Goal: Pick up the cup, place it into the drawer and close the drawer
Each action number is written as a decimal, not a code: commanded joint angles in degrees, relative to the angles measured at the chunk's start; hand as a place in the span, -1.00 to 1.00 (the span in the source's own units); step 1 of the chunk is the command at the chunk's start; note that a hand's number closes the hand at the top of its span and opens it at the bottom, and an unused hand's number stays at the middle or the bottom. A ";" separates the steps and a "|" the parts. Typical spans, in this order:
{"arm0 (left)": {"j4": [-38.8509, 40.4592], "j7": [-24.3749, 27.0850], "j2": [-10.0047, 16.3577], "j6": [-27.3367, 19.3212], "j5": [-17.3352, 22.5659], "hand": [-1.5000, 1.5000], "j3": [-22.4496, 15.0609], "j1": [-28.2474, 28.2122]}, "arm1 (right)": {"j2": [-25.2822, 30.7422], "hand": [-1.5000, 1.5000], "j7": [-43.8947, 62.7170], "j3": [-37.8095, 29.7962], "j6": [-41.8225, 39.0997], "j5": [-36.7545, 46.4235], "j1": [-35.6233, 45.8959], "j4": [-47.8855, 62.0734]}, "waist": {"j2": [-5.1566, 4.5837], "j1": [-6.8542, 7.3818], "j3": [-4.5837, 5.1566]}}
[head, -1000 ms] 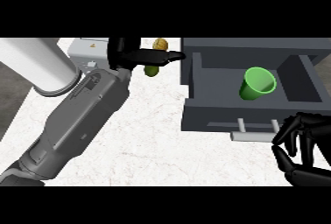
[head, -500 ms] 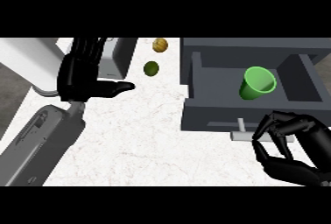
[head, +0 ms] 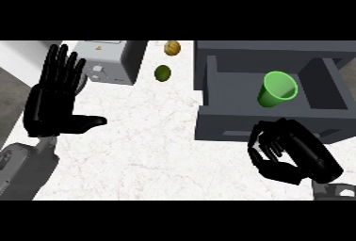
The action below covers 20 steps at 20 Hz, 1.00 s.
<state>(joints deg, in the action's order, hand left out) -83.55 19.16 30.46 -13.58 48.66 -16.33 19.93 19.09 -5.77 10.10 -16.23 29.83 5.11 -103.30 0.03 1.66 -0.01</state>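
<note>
Far left of the frame: left hand point(head: 59, 101), flat open, fingers straight and pointing up, holding nothing, well apart from the work. Upper middle: a grey box point(head: 111, 61), a brown fruit point(head: 172, 47) and a green fruit point(head: 163, 73), no part of the job. Right half: open drawer point(head: 230, 123), green cup point(head: 278, 88) already inside, mouth showing. Lower right: right hand point(head: 288, 150), fingers curled round the drawer's handle, just below the drawer's front panel. Probably only the push toward the frame's top to do; clearly the nearer hand for it.
</note>
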 commanded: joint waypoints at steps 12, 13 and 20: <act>-1.01 0.22 2.73 13.09 0.08 -1.00 10.09 -11.75 | -5.35 -1.00 -10.18 2.51 10.77 17.03 16.32 39.14 | -0.15 -1.00 -0.01; -0.85 1.81 0.08 12.84 -1.36 -1.00 9.27 -12.26 | -6.89 -1.00 -12.17 2.47 14.97 18.52 15.91 42.76 | -0.16 -1.08 -0.01; -2.20 1.13 -1.85 12.78 -3.78 -1.00 10.51 -13.12 | -8.53 -1.00 -16.66 -5.09 16.52 16.86 32.17 63.98 | -0.47 -0.23 -0.07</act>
<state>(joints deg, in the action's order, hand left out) -84.50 20.81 31.26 1.90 47.11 -4.69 5.68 11.16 -19.23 8.63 -1.29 47.11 29.40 -51.63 -0.01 1.02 0.11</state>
